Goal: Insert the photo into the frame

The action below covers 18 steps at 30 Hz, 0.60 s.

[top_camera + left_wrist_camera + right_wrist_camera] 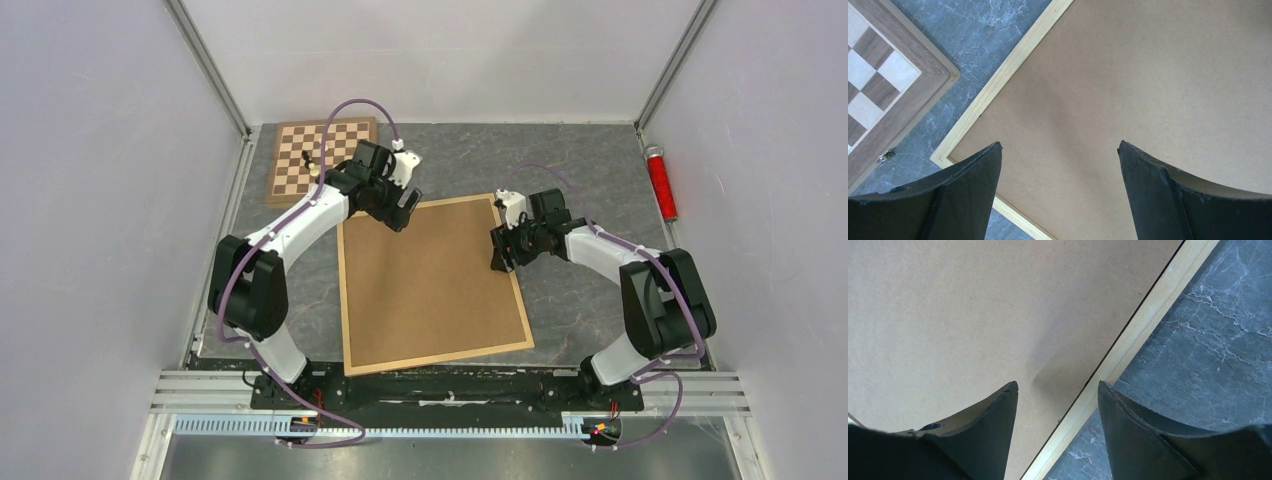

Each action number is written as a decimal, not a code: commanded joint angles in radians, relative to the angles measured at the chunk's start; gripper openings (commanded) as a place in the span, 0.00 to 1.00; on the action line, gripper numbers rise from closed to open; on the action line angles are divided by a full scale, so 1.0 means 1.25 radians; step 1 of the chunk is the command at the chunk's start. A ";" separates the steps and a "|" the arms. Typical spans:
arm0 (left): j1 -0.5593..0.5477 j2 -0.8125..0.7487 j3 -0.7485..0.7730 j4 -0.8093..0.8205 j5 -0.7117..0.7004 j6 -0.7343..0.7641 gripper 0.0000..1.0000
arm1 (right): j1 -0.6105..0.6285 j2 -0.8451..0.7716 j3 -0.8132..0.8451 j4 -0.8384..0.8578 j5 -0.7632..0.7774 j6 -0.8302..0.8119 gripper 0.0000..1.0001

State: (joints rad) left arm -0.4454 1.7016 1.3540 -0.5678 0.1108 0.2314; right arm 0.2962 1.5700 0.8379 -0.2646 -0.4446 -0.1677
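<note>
Currently: frame (1131, 340) lies face down on the surface, backing board (430, 280) seated; photo unseen. Left gripper (1060, 147) hovers apart over a corner. Right gripper (1058, 383), apart, straddles the side rail, probably to pinch it.

The frame (440, 359) lies flat on the table (580, 170), in the middle, just before the two arm bases, turned a little against the table's edges. The backing board (430, 285) lies inside it and fills it. Behind the frame's far left corner, near but apart from it, lies the chessboard (320, 155), with a few chess pieces (308, 163) on it. A cylinder (660, 182) lies well apart, at the far right edge of the table. The left gripper (400, 218) is over the frame's far left corner. The right gripper (500, 262) is over the frame's right edge, one finger above the board, the other above the table.
</note>
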 commanded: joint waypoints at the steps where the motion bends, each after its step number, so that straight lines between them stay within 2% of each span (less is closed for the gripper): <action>1: -0.002 0.014 -0.018 0.043 0.035 -0.030 0.92 | -0.006 0.019 -0.010 0.032 -0.039 0.016 0.63; 12: -0.013 0.046 -0.083 0.080 0.045 -0.037 0.92 | -0.010 0.070 -0.006 0.026 -0.129 0.031 0.62; 18: -0.019 0.055 -0.138 0.100 0.048 -0.043 0.92 | -0.036 0.094 -0.004 0.037 -0.221 0.043 0.61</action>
State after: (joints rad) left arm -0.4606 1.7634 1.2129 -0.4942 0.1421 0.2237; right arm 0.2516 1.6276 0.8436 -0.1902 -0.6075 -0.1402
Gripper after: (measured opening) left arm 0.924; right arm 0.616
